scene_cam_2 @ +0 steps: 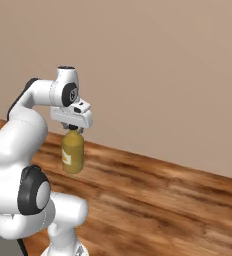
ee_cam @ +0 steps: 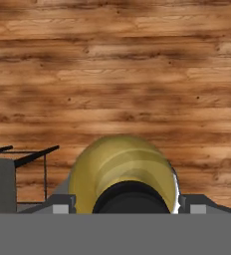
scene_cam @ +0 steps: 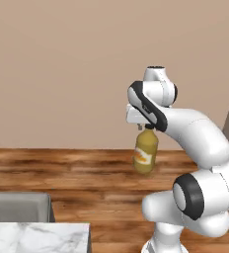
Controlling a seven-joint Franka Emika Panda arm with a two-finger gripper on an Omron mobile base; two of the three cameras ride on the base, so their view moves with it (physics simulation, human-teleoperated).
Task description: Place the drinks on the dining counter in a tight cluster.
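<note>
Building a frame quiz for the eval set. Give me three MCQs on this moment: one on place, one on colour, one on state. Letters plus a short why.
1. Where is the juice bottle?
A. Standing on the marble counter
B. Hanging from the gripper above the wooden floor
C. Lying on the floor

2. What colour is the bottle's cap?
A. Black
B. White
C. Red

3. What is the gripper doing?
A. Open, with nothing in it
B. Shut on the juice bottle at its cap end
C. Pressing on the counter

Answers:
1 B: both base views show the bottle hanging upright below the hand, with wooden floor behind it and the marble counter off at lower left.
2 A: the hand view looks down on a black cap over the yellow body.
3 B: the bottle hangs from the hand by its top, resting on nothing.
</note>
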